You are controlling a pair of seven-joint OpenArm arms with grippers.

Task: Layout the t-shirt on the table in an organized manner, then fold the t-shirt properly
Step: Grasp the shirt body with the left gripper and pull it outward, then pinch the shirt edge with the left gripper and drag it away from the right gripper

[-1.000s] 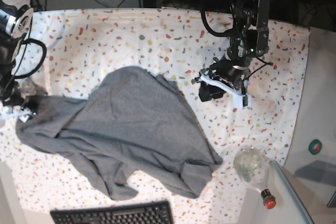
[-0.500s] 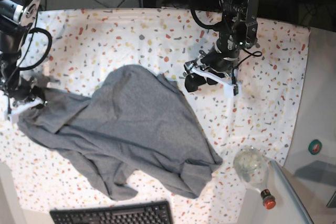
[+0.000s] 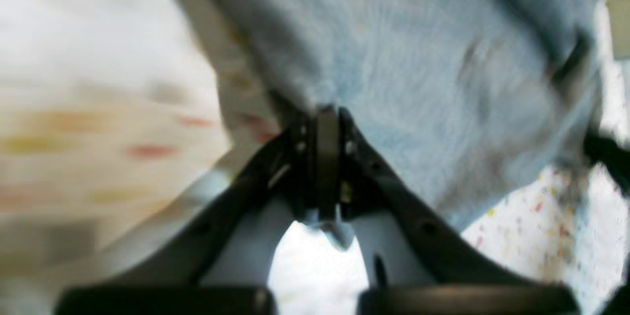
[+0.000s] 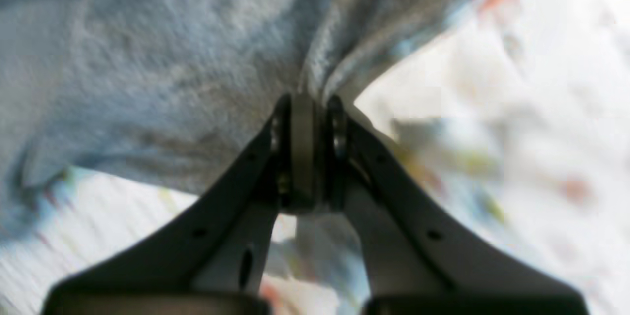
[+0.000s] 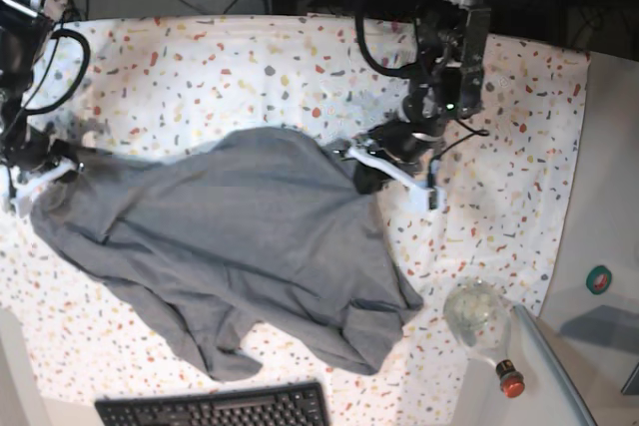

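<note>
Over the last second the left gripper point(image 5: 361, 169) has travelled from bare cloth at about three o'clock of the garment to its upper right edge, and its jaws, apart a moment ago, are now pinched together on a fold of the t-shirt point(image 5: 250, 246); the left wrist view shows fabric bunched between the closed tips point(image 3: 327, 123). The right gripper point(image 5: 52, 169), out at nine o'clock, has also closed and holds the far left edge, cloth gathered at its tips in the right wrist view point(image 4: 306, 108), and it has drawn that edge slightly outward. This likely means both arms now have a grasp from which the shirt can be stretched and spread, so the layout step is only beginning. The t-shirt is heather grey and lies crumpled across the middle and lower part of the table point(image 5: 250, 57), with a rumpled lobe toward five o'clock and another hanging toward six, near a black keyboard point(image 5: 215, 408). No neckline or sleeve shape is clear yet.
</note>
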